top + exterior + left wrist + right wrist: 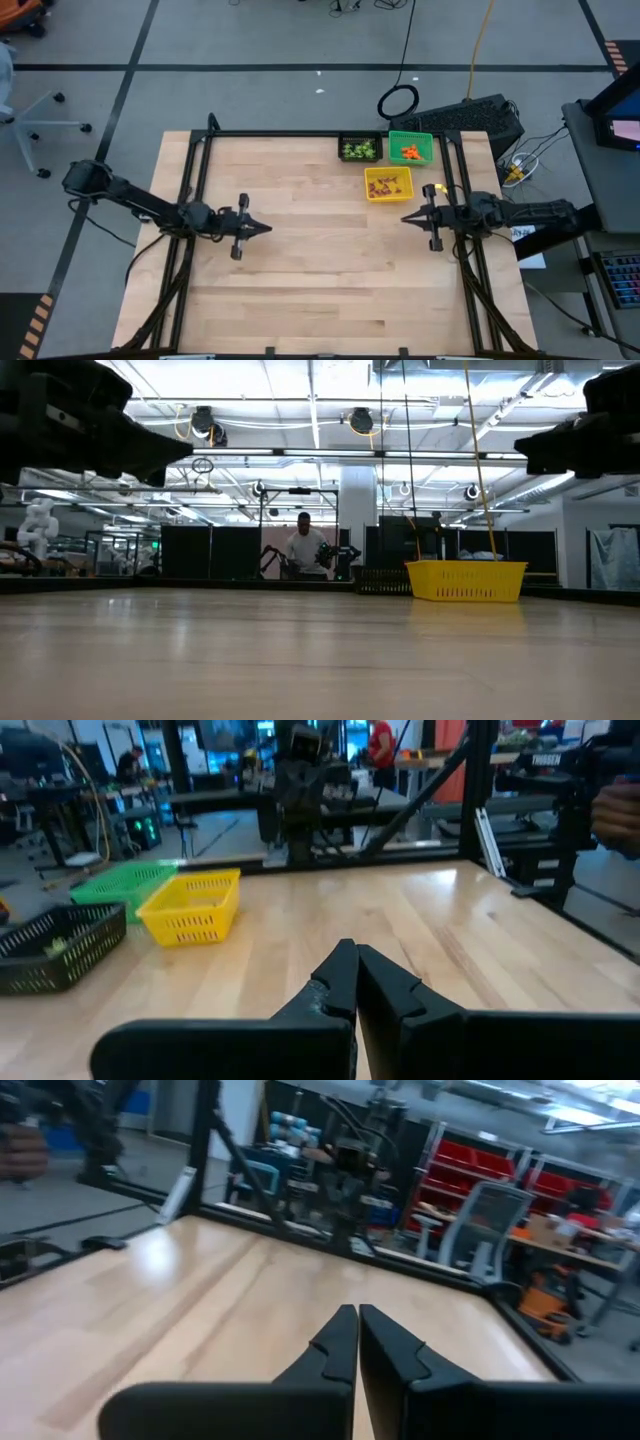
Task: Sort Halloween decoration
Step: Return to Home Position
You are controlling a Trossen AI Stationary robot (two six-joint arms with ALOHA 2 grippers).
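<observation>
Halloween decoration, sorted by colour: purple trinkets lie in the yellow bin. Just beside that bin, side by side, the black bin holds the light-green trinkets and the green bin the orange trinkets. I see none loose on the bench.

The right arm hovers near the yellow bin, on the side away from the other bins. The left arm is well apart from it. Both sets of jaws are clenched on nothing.

To home well, I judge the right arm can retract straight back, as it is already higher than the yellow bin. A person stands far behind the yellow bin, off the bench.
</observation>
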